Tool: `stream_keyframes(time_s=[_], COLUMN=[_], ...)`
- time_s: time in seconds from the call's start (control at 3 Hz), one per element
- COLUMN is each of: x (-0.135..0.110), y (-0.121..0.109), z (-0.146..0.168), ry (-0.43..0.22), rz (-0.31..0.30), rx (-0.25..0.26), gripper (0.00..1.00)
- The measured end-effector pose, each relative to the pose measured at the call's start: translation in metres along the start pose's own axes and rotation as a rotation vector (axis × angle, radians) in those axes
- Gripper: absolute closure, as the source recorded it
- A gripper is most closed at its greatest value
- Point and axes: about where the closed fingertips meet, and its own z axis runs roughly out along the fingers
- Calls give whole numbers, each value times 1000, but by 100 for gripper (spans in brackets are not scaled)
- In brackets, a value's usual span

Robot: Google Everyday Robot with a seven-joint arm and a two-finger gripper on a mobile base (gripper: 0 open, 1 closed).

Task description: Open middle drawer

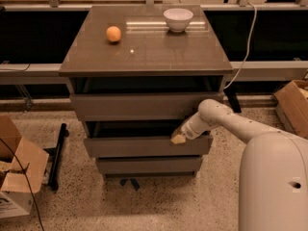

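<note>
counter top (144, 52): smooth, glossy grey-brown sheet; pale streaks mirror near its back edge.
middle drawer (139, 147): matt, smooth grey-brown front, like laminated board.
gripper (179, 138): mine; pale tan, matt tip at the middle drawer's upper rim, below the counter's front edge, toward its front-right corner.
arm (231, 121): my smooth off-white shell, plastic-looking, faint sheen.
bowl (178, 19): white, glossy, ceramic-looking, by the back edge.
orange (113, 33): dull skin, toward the back-left corner.
floor (159, 201): speckled, stone-like.
box (19, 177): brown matt cardboard.
</note>
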Motion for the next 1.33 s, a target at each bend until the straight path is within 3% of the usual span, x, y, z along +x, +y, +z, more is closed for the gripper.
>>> stream_keyframes(time_s=[1.0,1.33], x=[-11,-11], y=[1,2], z=[-17,-17], ry=[0,0], rz=[0,0], rx=[0,0], gripper=[15,0])
